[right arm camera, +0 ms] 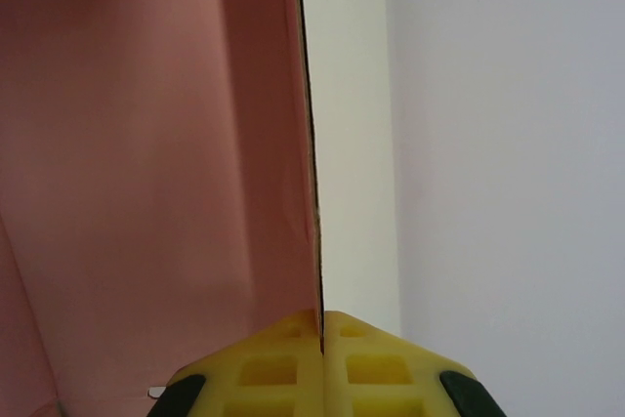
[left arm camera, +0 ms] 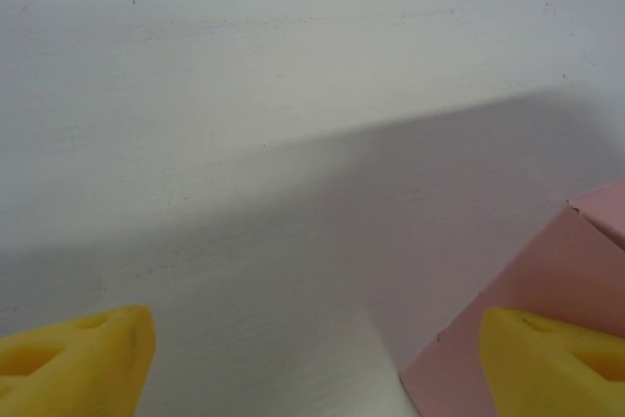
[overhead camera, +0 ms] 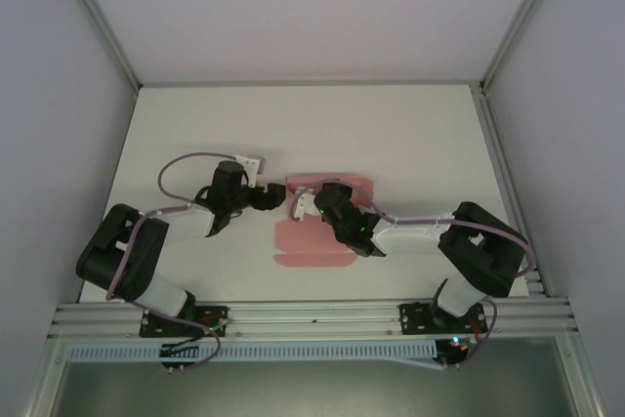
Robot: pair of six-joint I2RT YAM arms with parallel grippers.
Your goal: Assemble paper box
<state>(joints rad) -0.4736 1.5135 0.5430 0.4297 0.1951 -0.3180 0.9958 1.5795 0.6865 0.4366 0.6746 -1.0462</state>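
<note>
The paper box (overhead camera: 308,246) is a pale pink die-cut sheet partly folded up into a box at the table's middle, with several walls standing and a flap lying flat on the near side. My right gripper (overhead camera: 301,204) is shut on one of those walls. In the right wrist view the yellow fingertips (right arm camera: 293,358) pinch the thin edge of the pink card (right arm camera: 146,163), which stands upright to their left. My left gripper (overhead camera: 276,194) sits just left of the sheet's far corner and is open. In the left wrist view a corner of the pink card (left arm camera: 547,280) lies behind the right yellow fingertip (left arm camera: 552,358); bare table shows between the jaws.
The white table (overhead camera: 195,124) has grey walls on three sides and aluminium posts at the back corners. A metal rail (overhead camera: 312,314) runs along the near edge by both arm bases. Cables loop off each arm.
</note>
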